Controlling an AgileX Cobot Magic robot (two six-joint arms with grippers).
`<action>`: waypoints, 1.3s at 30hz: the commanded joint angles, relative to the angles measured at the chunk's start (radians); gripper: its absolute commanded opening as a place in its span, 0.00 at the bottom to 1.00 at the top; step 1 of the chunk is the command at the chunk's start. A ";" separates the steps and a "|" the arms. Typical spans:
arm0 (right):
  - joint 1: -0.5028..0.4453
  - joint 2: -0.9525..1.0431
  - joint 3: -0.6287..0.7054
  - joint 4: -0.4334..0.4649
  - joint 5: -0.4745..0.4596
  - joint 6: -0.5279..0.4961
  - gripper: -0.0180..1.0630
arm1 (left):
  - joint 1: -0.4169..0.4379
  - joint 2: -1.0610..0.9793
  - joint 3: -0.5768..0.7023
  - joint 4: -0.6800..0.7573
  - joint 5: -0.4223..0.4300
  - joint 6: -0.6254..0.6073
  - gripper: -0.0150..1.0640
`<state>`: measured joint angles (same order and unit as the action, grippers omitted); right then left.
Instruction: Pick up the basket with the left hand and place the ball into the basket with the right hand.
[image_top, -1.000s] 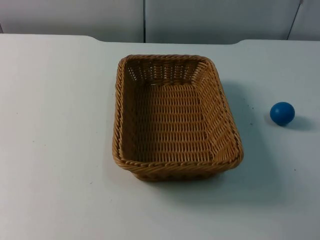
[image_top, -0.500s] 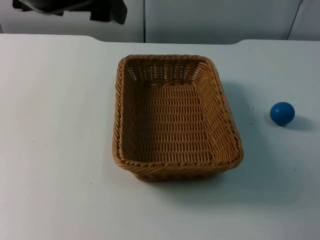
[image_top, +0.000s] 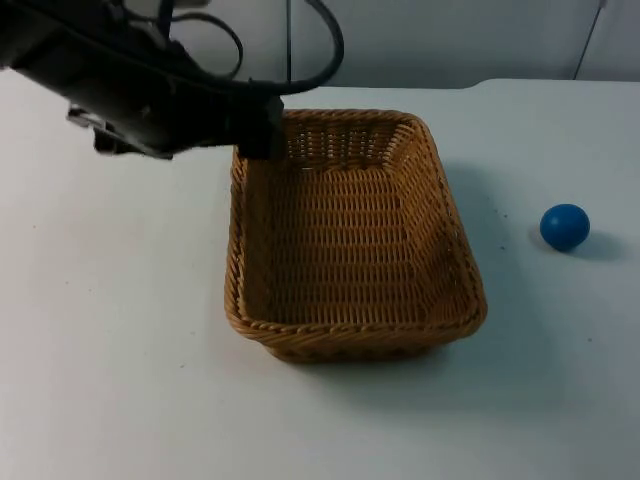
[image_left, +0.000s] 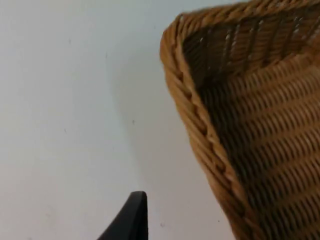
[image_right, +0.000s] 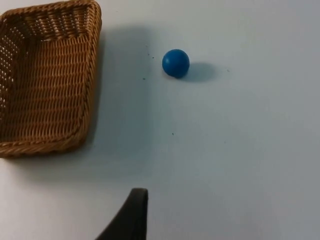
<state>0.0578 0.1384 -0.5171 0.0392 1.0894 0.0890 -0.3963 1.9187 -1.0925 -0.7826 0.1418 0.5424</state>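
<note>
Since half a second ago the left arm has swung down from the far left edge of the top view and now reaches across to the wicker basket (image_top: 350, 235); its left claw (image_top: 262, 128) hangs over the basket's far left corner. From the left wrist view one black fingertip (image_left: 131, 217) stands above the white surface (image_top: 110, 340), just outside the basket's rim, and I cannot tell whether this claw is open or closed. Basket and blue ball (image_top: 565, 226) lie where they were.

Rectangular with rounded corners, the basket is woven of tan-brown strands, with a braided rim, sloping walls and an openwork band near the top of its far wall. It sits on the surface, nothing inside it. The ball is small, round and smooth, resting on the surface well apart from the basket on its right side.

From the right wrist view the right claw's one visible black fingertip (image_right: 132, 215) stands above bare surface, with ball (image_right: 175, 63) and basket (image_right: 47, 80) ahead of it; its state cannot be told either, and the right arm waits.
</note>
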 joint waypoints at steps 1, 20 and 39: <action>0.002 0.003 0.004 0.004 -0.011 -0.011 0.94 | -0.007 0.032 -0.003 -0.082 -0.015 -0.003 0.99; 0.002 0.003 0.004 0.004 -0.011 -0.011 0.94 | -0.030 0.268 -0.201 -0.172 0.165 -0.109 0.99; 0.002 0.003 0.004 0.009 -0.011 -0.017 0.94 | -0.026 0.299 -0.229 -0.167 0.194 -0.232 0.01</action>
<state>0.0578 0.1384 -0.5171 0.0473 1.0875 0.0793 -0.4184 2.2194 -1.3144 -0.9426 0.3410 0.3251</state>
